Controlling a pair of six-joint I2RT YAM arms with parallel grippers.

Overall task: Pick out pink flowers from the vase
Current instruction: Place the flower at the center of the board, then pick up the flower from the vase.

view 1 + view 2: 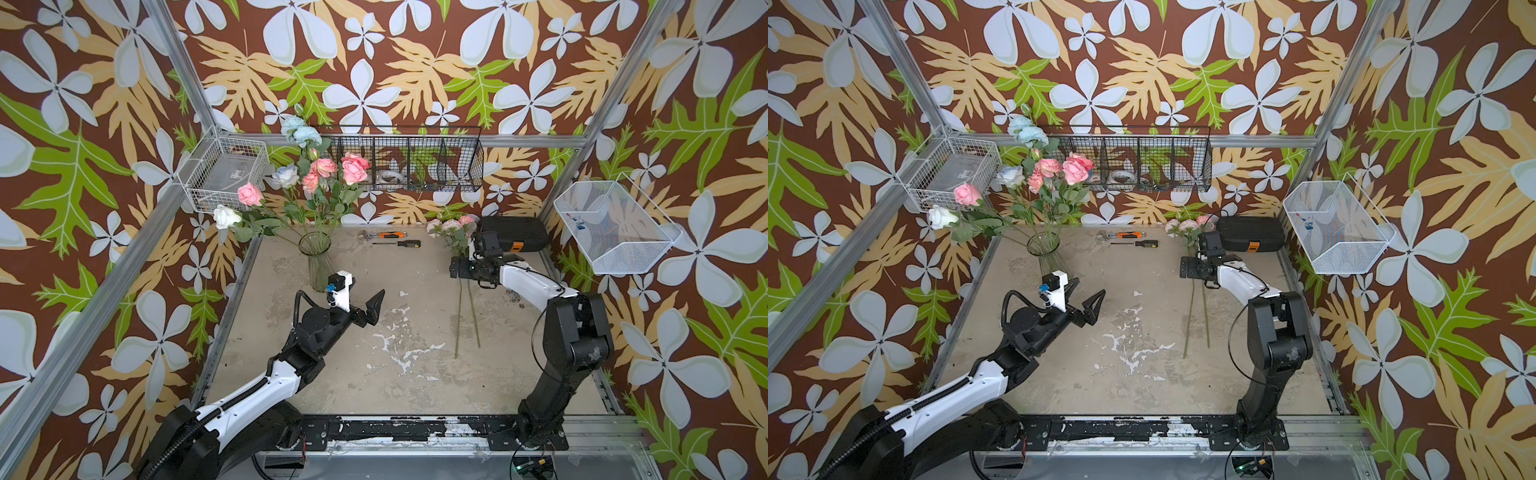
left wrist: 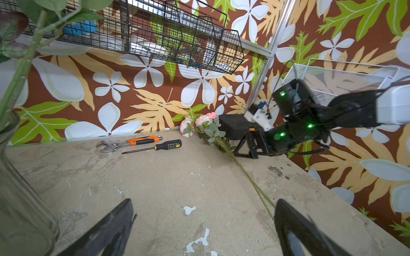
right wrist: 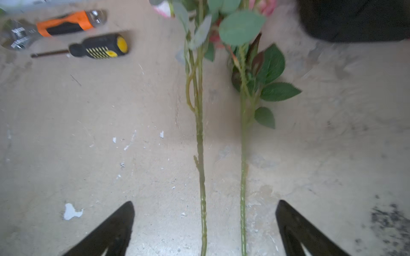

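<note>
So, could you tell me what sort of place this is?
Probably a staged robot test cell: aluminium frame, floral wallpaper panels, plus a wrench and screwdriver on the worn table.

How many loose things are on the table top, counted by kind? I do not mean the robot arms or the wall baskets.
pink flower stems, lying flat: 2
vase, standing, with flowers in it: 1
hand tools, a wrench and a screwdriver: 2
black case: 1
Total: 6

Scuffed table (image 1: 374, 365): vase (image 1: 318, 266), pink flowers (image 1: 451, 226), wrench (image 1: 384, 235), screwdriver (image 1: 399, 243), black case (image 1: 513, 235).
</note>
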